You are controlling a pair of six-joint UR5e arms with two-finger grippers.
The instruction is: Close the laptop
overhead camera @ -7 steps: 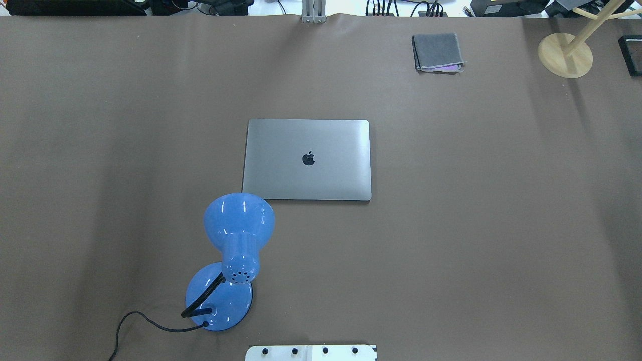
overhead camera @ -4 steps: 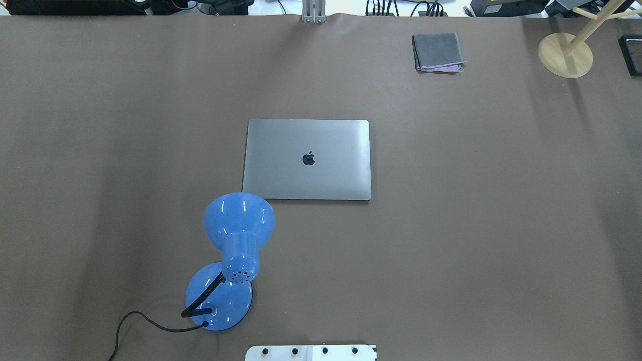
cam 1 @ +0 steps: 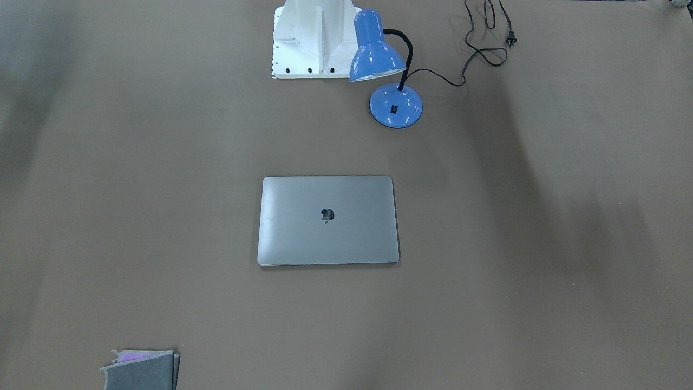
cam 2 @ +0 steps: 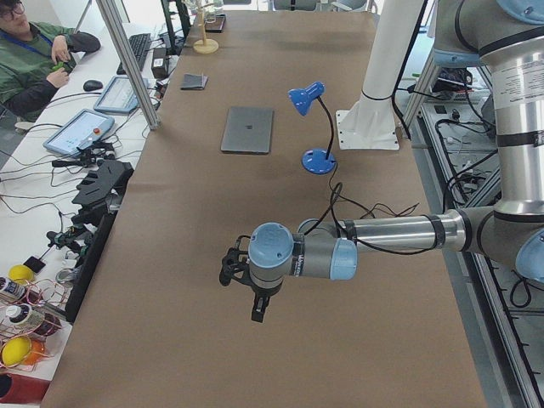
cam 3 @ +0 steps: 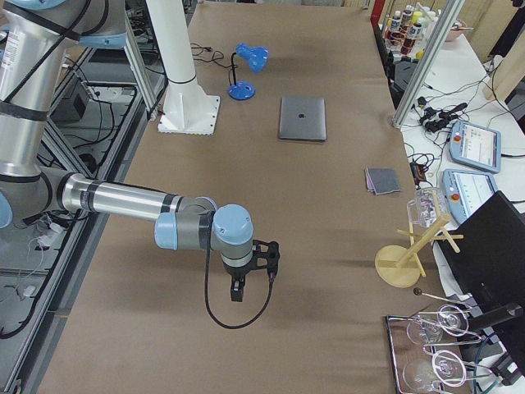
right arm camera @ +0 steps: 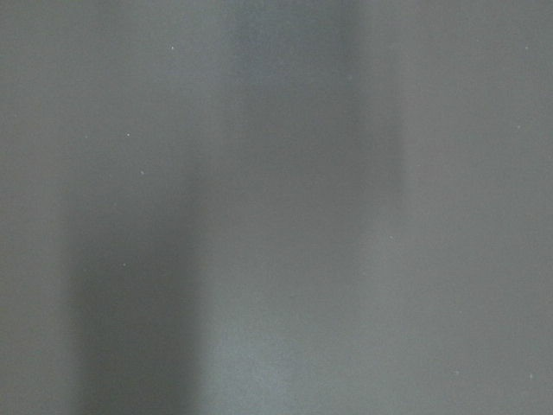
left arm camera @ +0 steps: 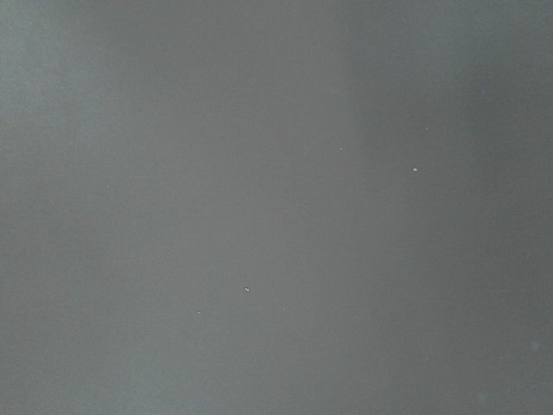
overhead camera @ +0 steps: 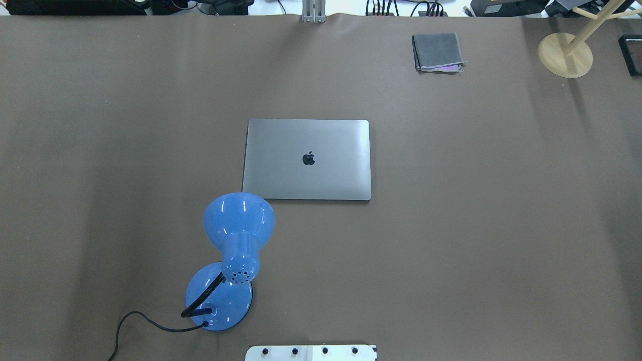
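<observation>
A thin grey laptop lies flat near the middle of a brown-covered desk. Its lid is fully down and the dark apple logo faces up. Nothing touches it.

A blue lamp with a black bendable neck stands on the robot's left side, between the laptop and the robot's white base plate. The lamp is near the laptop's corner but apart from it. Its black cord trails off toward the desk's edge.

A folded grey cloth (a purple edge peeks out from under it) lies toward the far right of the desk. A pale wooden stand sits near the far right corner.

Both arms reach out low over bare desk at opposite ends, well apart from the laptop. The left claw points down at the robot's left end. The right claw points down at the right end. Only the side views show them, so I cannot tell whether either claw is released or clenched. Neither is seen grasping anything. Both wrist cameras show only a blurred, plain grey-brown surface.
</observation>
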